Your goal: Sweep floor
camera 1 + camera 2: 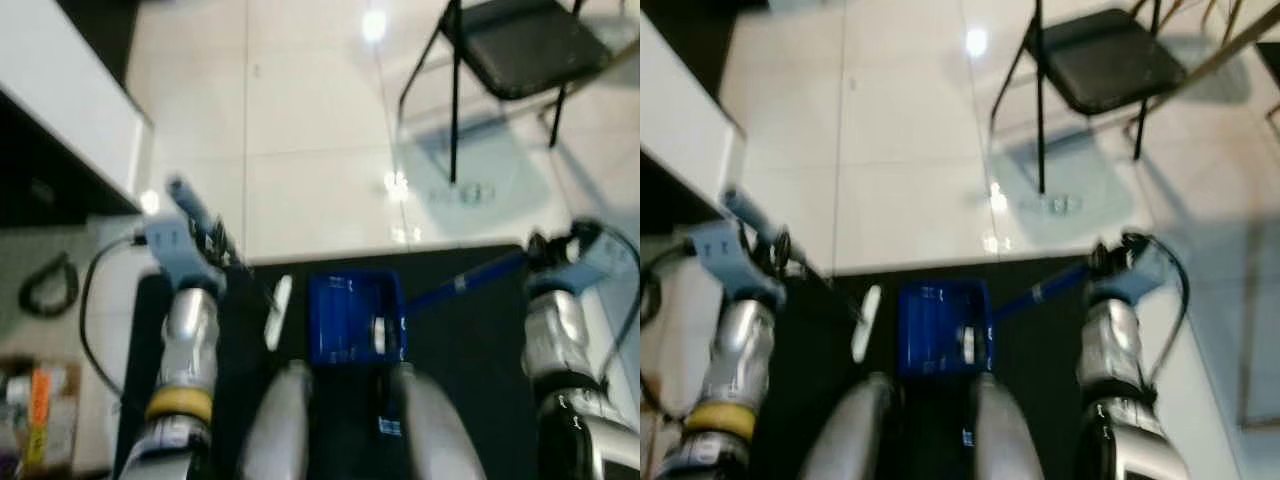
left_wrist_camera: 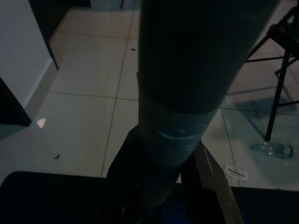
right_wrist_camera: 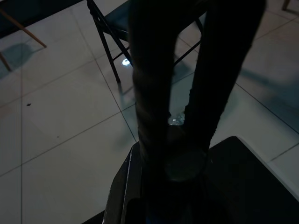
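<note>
Left wrist view showed the left gripper clenched around a thick handle; keeping it steady beside the blue dustpan seemed wise.

Dustpan: on the mat, straight ahead between the two arms
Dustpan handle: runs from the pan toward the right gripper
Left gripper: left of the pan, at the mat's far edge
Chair: far right, on the tiles beyond the mat
Counter: far left
Cable: left of the mat, near the counter
</note>
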Tool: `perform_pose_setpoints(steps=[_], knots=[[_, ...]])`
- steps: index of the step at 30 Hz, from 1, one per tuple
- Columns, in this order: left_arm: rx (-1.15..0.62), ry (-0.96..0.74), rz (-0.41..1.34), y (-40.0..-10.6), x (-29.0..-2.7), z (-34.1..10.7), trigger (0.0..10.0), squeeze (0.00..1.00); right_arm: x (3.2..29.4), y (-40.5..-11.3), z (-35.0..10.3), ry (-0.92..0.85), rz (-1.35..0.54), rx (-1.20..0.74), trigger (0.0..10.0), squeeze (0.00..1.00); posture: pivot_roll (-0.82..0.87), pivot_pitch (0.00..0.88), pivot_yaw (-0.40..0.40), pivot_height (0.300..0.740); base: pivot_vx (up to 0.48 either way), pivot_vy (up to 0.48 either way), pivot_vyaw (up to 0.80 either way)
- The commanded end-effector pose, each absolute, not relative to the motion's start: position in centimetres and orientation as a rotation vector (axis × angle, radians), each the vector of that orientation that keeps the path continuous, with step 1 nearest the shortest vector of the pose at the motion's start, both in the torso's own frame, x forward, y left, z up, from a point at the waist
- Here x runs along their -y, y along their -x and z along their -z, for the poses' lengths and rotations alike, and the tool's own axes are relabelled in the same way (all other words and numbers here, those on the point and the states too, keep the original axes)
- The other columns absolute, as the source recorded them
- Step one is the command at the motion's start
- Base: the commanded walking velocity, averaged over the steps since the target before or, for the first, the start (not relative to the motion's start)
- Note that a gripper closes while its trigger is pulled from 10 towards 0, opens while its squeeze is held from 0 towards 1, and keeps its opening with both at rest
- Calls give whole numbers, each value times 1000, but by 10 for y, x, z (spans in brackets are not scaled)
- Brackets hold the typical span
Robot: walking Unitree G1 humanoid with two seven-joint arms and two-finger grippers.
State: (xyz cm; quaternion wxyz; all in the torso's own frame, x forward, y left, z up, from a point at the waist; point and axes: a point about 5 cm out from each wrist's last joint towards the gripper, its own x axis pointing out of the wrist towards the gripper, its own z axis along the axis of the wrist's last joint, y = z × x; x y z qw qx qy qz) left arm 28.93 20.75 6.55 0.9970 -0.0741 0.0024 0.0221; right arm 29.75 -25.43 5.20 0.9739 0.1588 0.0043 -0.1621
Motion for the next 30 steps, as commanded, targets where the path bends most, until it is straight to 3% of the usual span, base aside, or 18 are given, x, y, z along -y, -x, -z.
perform_pose_setpoints(steps=[1,26,30], knots=[[-39,164,-46,-286,-210,-60,10000,0,257,-290,-45,-321,348,-27,10000,0,18,238,39,740,0,-480,0],[-63,135,-42,-299,-209,-63,10000,0,255,-317,-68,-343,325,-3,10000,0,28,150,40,740,0,-480,0],[-76,173,-87,-302,-214,-62,10000,0,254,-317,-66,-334,323,-17,10000,0,20,129,33,740,0,0,0]])
